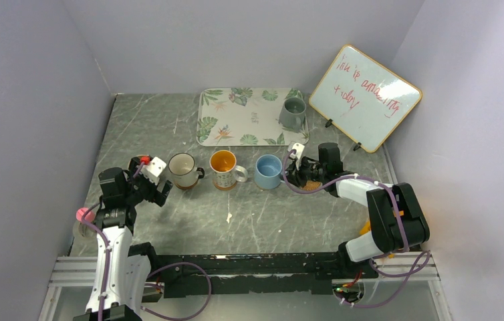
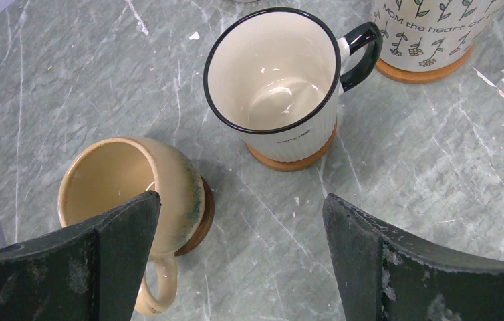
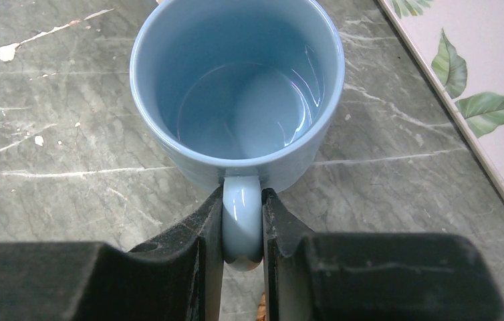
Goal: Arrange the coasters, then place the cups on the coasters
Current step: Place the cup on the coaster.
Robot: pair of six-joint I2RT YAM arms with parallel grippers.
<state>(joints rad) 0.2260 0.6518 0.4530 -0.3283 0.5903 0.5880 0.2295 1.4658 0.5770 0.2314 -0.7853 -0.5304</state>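
Right tool [image 3: 242, 207] is pinching the handle of an upright glossy blue mug [image 3: 236, 100], handle pointing back at it; left tool [image 2: 239, 200] is gaping wide, empty.

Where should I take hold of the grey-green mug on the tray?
Probably the rim, from above. The grey-green mug stands upright, mouth open, at the far right corner of the leaf-print tray; its handle cannot be made out. Once the right fingers release the light blue mug, set them astride the near wall, one inside, one outside, away from the whiteboard on its right.
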